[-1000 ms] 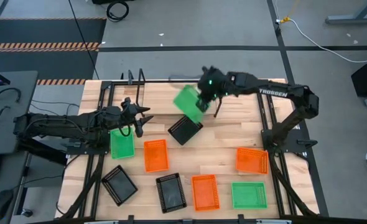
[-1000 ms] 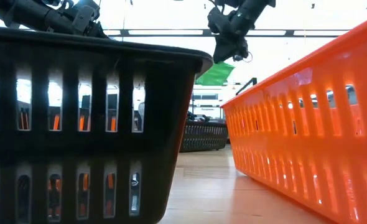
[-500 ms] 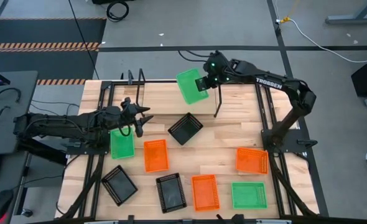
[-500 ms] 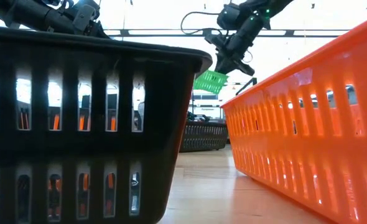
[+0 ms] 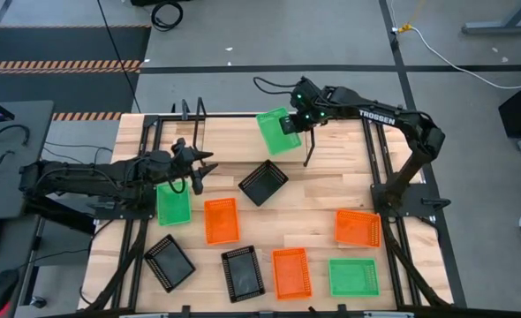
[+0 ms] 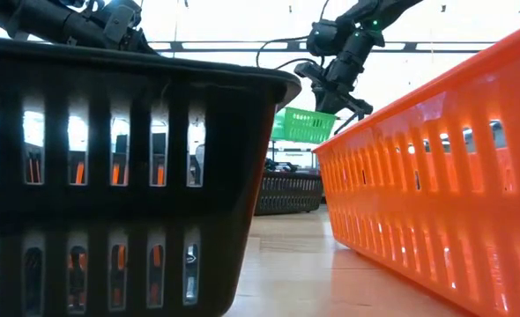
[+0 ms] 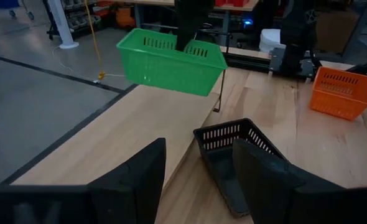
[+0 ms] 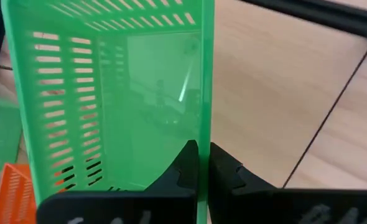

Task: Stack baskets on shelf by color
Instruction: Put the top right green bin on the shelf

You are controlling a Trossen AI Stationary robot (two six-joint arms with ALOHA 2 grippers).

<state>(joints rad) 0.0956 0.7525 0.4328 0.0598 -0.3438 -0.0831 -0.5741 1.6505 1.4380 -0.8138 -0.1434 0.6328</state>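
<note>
My right gripper (image 5: 293, 124) is shut on a green basket (image 5: 275, 131) and holds it in the air over the shelf (image 5: 230, 132), the light board at the table's far side. The same basket shows in the low view (image 6: 308, 125) and in the left wrist view (image 7: 171, 59). My left gripper (image 5: 199, 172) waits open at the left, above another green basket (image 5: 174, 204) that lies flat on the table. It faces a black basket (image 7: 233, 149) lying slantwise on the table. My right gripper pinches one long wall of the green basket (image 8: 205, 124), one finger inside it and one outside. The fingers (image 8: 183, 165) come from above, slanting down. The basket hangs clear of the shelf, open side up and close to level.
Loose on the table lie three orange baskets (image 5: 222, 220) (image 5: 290, 273) (image 5: 358, 228), three black ones (image 5: 263, 183) (image 5: 169, 262) (image 5: 243, 272) and two green ones (image 5: 353, 276). A thin black shelf post (image 5: 309, 157) stands just beside the held basket.
My right gripper has carried the green basket toward the table's far edge, over the shelf, and a little down. Its wrist has rolled, so the basket, tipped steeply before, now hangs close to level. The grip has stayed shut.
</note>
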